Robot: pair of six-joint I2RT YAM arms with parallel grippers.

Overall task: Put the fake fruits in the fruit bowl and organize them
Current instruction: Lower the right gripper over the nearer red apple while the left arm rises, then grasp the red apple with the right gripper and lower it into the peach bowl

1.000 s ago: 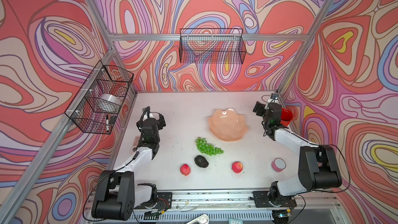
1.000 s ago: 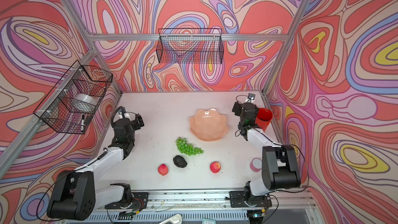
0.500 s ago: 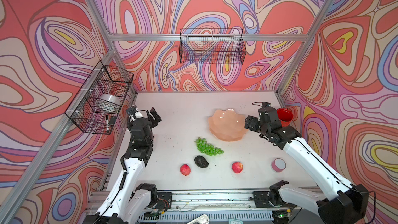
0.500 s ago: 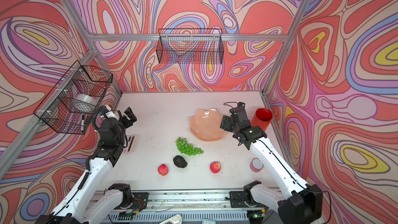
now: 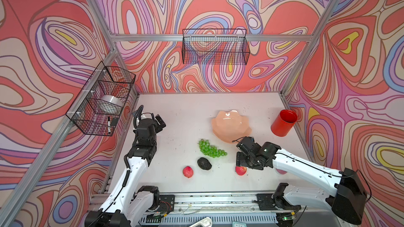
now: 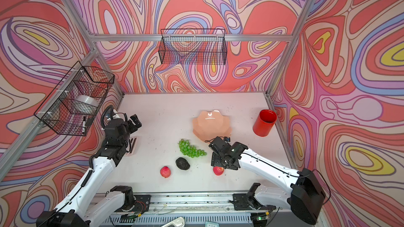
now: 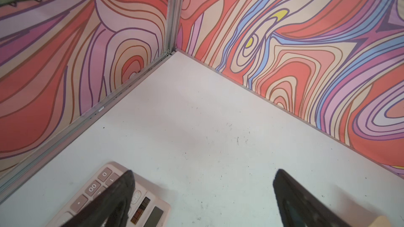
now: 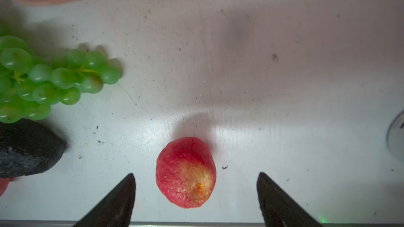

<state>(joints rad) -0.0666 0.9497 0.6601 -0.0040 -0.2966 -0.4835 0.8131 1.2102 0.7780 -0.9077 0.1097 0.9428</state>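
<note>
**Right tool open around 1 apple; all 4 fruits on the tabletop**

In both top views we see the fruit bowl (image 5: 230, 125) on the white tabletop (image 5: 181, 132), at about 1 o'clock from the tabletop's centre. All 4 fruits lie outside it. The green grapes (image 5: 211, 149) sit near the bowl's rim, at its 7 o'clock. The dark avocado (image 5: 204, 163) lies just beside the grapes, at their 7 o'clock. Apple A (image 5: 188, 171) rests at 8 o'clock from the avocado, near it but apart. Apple B (image 5: 241, 170) rests at 3 o'clock from the avocado, well apart.

The right tool (image 8: 195, 174) is released. In the right wrist view we find its 2 fingers flanking apple B, with bare tabletop between each fingertip and the fruit.

The left tool (image 7: 203, 171) is likewise released and grasps nothing. It is raised near the tabletop's 9 o'clock edge and faces the far left corner, with a calculator (image 7: 96, 187) lying below 1 finger. A red cup (image 5: 283, 123) stands at 3 o'clock from the bowl, well apart.
</note>
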